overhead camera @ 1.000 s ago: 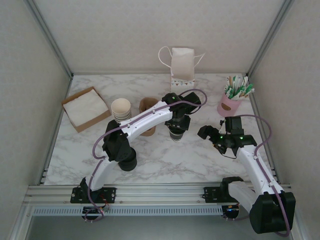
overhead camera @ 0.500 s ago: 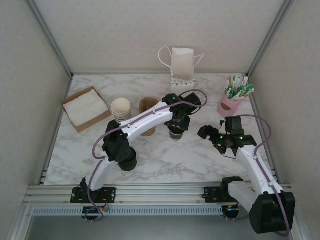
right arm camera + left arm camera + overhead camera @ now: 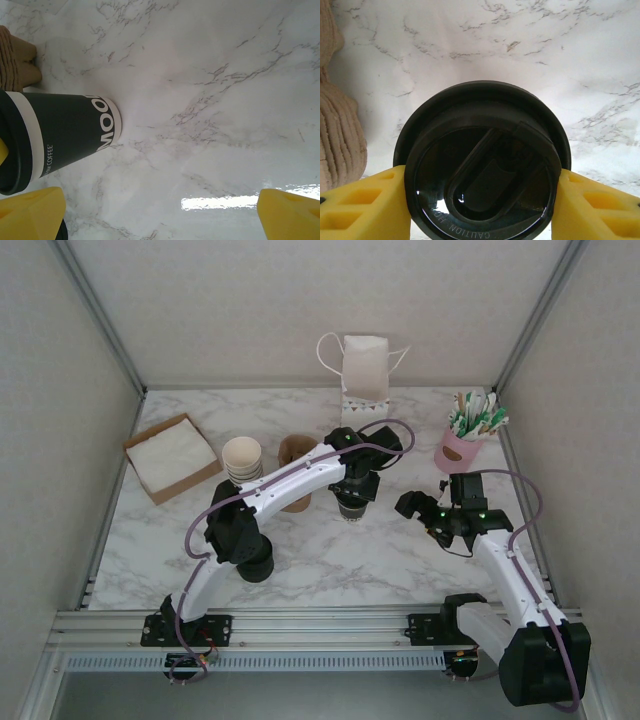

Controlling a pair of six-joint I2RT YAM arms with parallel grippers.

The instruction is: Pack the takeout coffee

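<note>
The flat table top (image 3: 330, 565) is white marble with thin grey veins. The small paper takeout coffee cup (image 3: 65, 132) has a dark charcoal wall, a white band and white lettering. Its round plastic lid (image 3: 482, 175) is glossy black. The left gripper (image 3: 480, 205) has bright yellow foam pads (image 3: 360, 205), and so does the right gripper (image 3: 160, 212). The ribbed cardboard sleeve (image 3: 337, 135) is tan. The handled paper bag (image 3: 365, 368) is white with small coloured triangles along its base. The round pot (image 3: 458, 450) is pink and holds green-and-white sticks (image 3: 478, 415). The square cardboard tray (image 3: 170, 455) is brown.
</note>
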